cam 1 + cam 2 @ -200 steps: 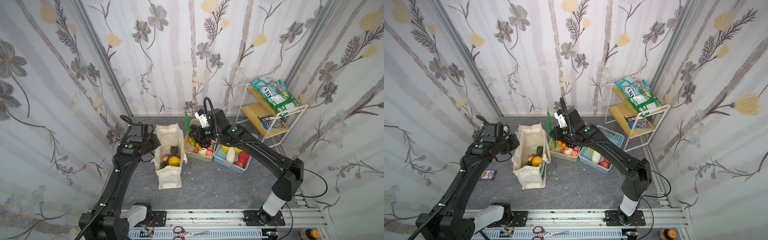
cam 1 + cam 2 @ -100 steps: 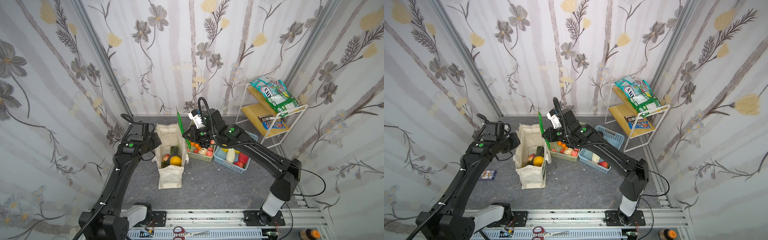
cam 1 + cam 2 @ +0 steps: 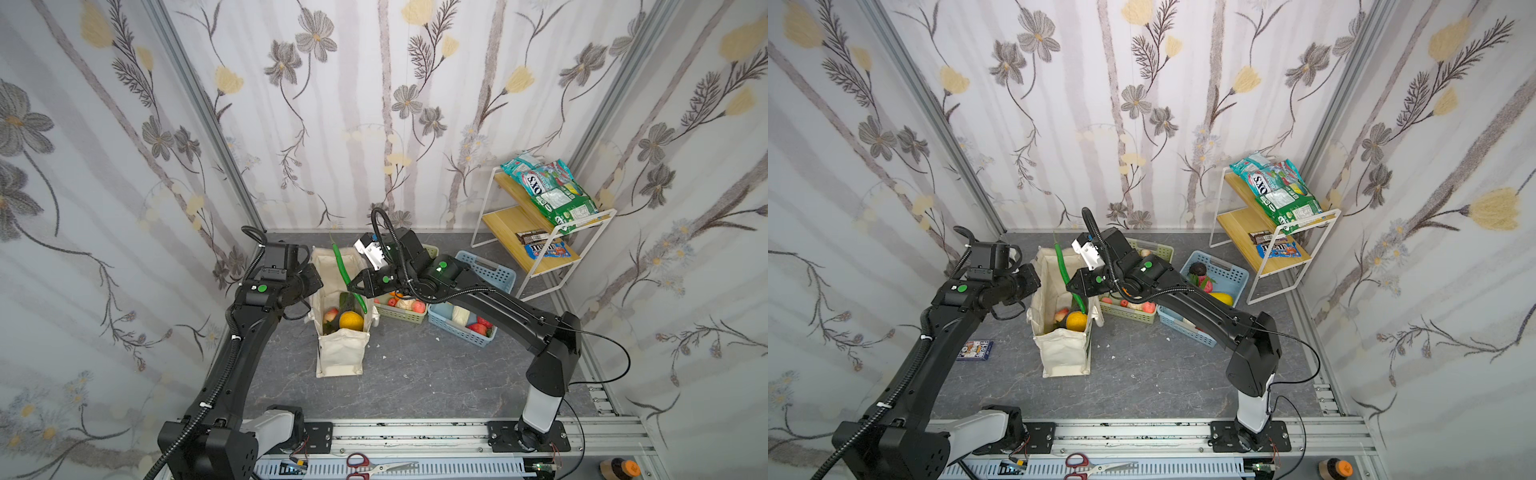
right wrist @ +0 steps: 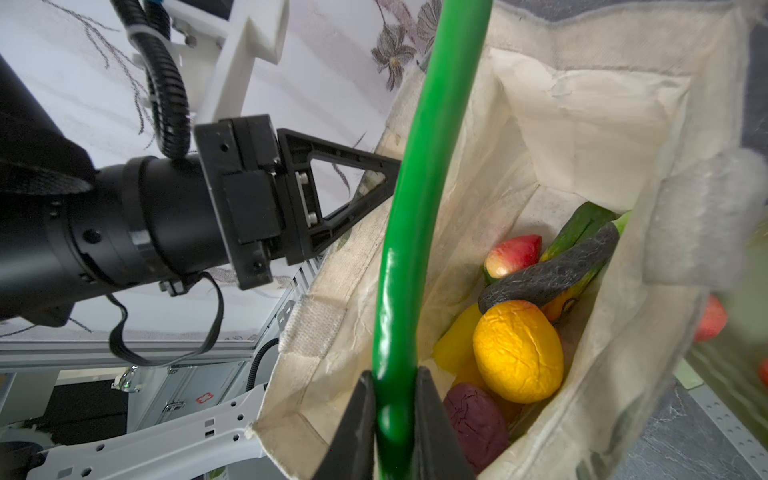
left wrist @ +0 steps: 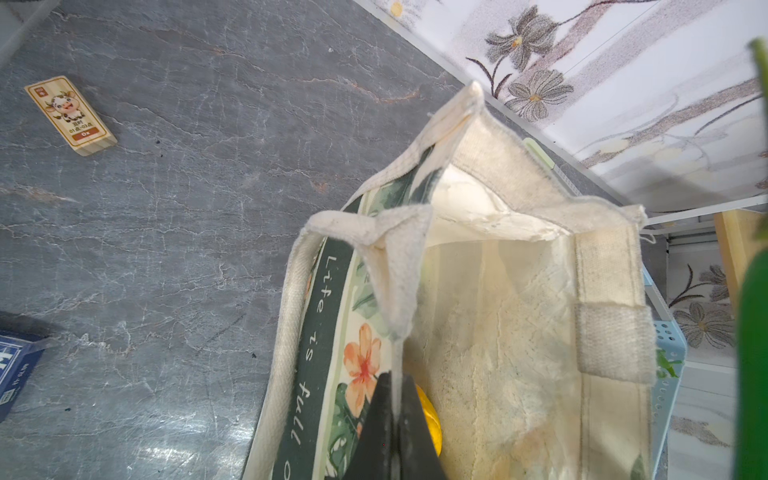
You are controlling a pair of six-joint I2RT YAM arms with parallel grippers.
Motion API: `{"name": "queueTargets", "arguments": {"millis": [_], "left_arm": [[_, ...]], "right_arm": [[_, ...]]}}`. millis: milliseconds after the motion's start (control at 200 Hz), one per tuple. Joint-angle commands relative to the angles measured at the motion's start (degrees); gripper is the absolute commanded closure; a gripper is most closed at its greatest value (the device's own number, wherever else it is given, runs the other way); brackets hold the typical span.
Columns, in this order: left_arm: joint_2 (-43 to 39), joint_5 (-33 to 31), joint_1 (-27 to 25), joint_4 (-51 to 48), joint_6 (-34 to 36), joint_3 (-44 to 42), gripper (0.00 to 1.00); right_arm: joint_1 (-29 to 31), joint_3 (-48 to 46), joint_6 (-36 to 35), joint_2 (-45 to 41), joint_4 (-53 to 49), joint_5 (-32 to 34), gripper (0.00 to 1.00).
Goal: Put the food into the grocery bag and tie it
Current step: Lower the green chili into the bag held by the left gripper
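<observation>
The cream grocery bag [image 3: 340, 353] [image 3: 1065, 353] stands open on the grey floor in both top views. My left gripper [image 5: 395, 399] [image 3: 314, 277] is shut on the bag's left rim and holds it open. My right gripper [image 4: 395, 399] [image 3: 353, 286] is shut on a long thin green vegetable [image 4: 419, 187] [image 3: 341, 266], which hangs slanted over the bag's mouth with its lower end inside. Inside lie other food: a yellow-orange fruit [image 4: 517, 349], a purple piece [image 4: 478, 424], a red-pink fruit [image 4: 513, 255] and a dark curved piece [image 4: 552, 274].
A pale green basket [image 3: 401, 319] and a blue basket [image 3: 486, 269] with more toy food stand right of the bag. A white wire rack [image 3: 540, 232] with snack packets fills the back right corner. A small blue box [image 3: 974, 349] and a wooden tile [image 5: 70, 116] lie left of the bag.
My right gripper has carried the long green vegetable leftward from above the green basket to over the bag's mouth. The left arm has stayed on the bag's rim.
</observation>
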Motion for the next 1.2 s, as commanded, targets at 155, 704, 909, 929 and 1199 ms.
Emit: {"name": "queueTargets", "arguments": {"millis": [155,704,909,929,1199], "left_arm": [[0.2,-1.2,-0.1,1.4,-0.1,0.7,1.00],[0.8,-0.9,-0.2,1.6,-0.1,1.4,1.00],[0.9,-0.9,-0.3,1.6,0.0,1.5,1.00],[0.9,-0.9,-0.3,1.6,0.0,1.5,1.00],[1.0,-0.7,-0.3,1.6,0.1,1.9,1.00]], "right_arm": [[0.7,0.5,-1.1,1.0,1.0,-0.5,0.84],[1.4,0.3,-2.8,2.4,-0.4,-0.4,0.84],[1.6,0.0,-3.5,2.9,-0.8,-0.5,0.84],[1.6,0.0,-3.5,3.0,-0.9,-0.6,0.84],[1.9,-0.1,-3.7,3.8,-1.6,0.0,0.84]]}}
